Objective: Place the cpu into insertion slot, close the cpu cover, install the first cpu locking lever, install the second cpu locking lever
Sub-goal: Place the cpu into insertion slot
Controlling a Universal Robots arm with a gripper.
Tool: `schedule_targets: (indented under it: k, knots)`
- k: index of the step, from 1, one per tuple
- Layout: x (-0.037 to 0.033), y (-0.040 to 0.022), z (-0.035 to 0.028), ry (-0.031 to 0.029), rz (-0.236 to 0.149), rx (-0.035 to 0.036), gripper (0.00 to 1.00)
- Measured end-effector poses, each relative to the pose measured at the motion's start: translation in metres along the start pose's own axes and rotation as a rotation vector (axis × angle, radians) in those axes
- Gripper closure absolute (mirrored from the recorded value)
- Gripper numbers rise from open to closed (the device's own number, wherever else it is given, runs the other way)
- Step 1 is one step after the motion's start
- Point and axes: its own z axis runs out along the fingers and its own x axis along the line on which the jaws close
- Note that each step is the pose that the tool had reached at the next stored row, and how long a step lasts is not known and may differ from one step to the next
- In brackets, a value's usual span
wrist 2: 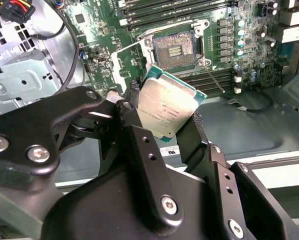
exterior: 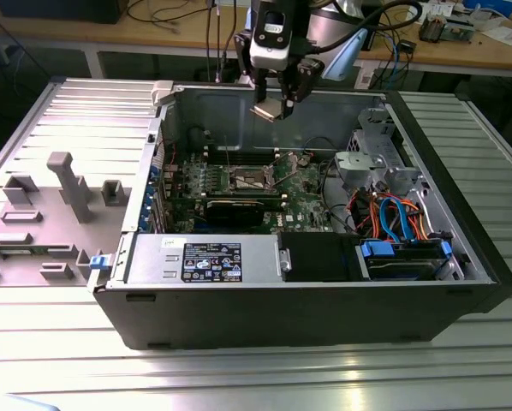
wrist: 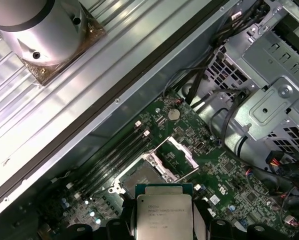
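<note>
My gripper [exterior: 277,103] hangs above the open computer case, shut on the cpu [exterior: 269,110]. The cpu is a flat square chip with a silver-grey top, pinched at its edges between the black fingers [wrist 2: 134,100] in both wrist views [wrist: 163,212]. It is tilted and well above the board. Below it lies the insertion slot [wrist 2: 175,50], a bare square contact field, also seen from outside [exterior: 249,178] and from the first wrist view [wrist: 139,176]. The cpu cover [wrist: 178,156] stands swung open beside the slot [wrist 2: 125,61]. A thin wire lever [wrist 2: 213,76] is raised next to the slot.
Long black memory slots [wrist 2: 154,12] run beside the socket. A black expansion card [exterior: 235,210] and the power supply [exterior: 205,257] sit nearer the front wall. A metal drive cage [exterior: 367,163] and coloured cables [exterior: 397,214] fill the exterior view's right. Grey fixtures [exterior: 68,184] stand left of the case.
</note>
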Motion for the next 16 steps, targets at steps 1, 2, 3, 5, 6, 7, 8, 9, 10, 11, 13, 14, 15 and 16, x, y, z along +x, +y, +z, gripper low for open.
schedule_targets:
  k: [1, 2, 3, 5, 6, 7, 8, 9, 10, 11, 13, 14, 15, 16]
  knots:
    - [0.0, 0.0, 0.0, -0.0007, 0.009, -0.0002, 0.46]
    - [0.0, 0.0, 0.0, -0.0014, 0.017, -0.0003, 0.46]
    - [0.0, 0.0, 0.0, -0.0023, 0.027, -0.0005, 0.46]
    - [0.0, 0.0, 0.0, -0.0041, 0.048, -0.0009, 0.46]
    - [0.0, 0.0, 0.0, -0.0046, 0.054, -0.001, 0.46]
    - [0.0, 0.0, 0.0, -0.0049, 0.058, -0.0011, 0.46]
    - [0.0, 0.0, 0.0, -0.005, 0.058, -0.0011, 0.46]
    - [0.0, 0.0, 0.0, -0.005, 0.058, -0.0011, 0.46]
    - [0.0, 0.0, 0.0, -0.005, 0.058, -0.0011, 0.46]
    - [0.0, 0.0, 0.0, -0.005, 0.058, -0.0011, 0.46]
    - [0.0, 0.0, 0.0, -0.005, 0.058, -0.0011, 0.46]
    - [0.0, 0.0, 0.0, -0.005, 0.058, -0.0011, 0.46]
    - [0.0, 0.0, 0.0, -0.005, 0.058, -0.0011, 0.46]
    - [0.0, 0.0, 0.0, -0.005, 0.058, -0.0011, 0.46]
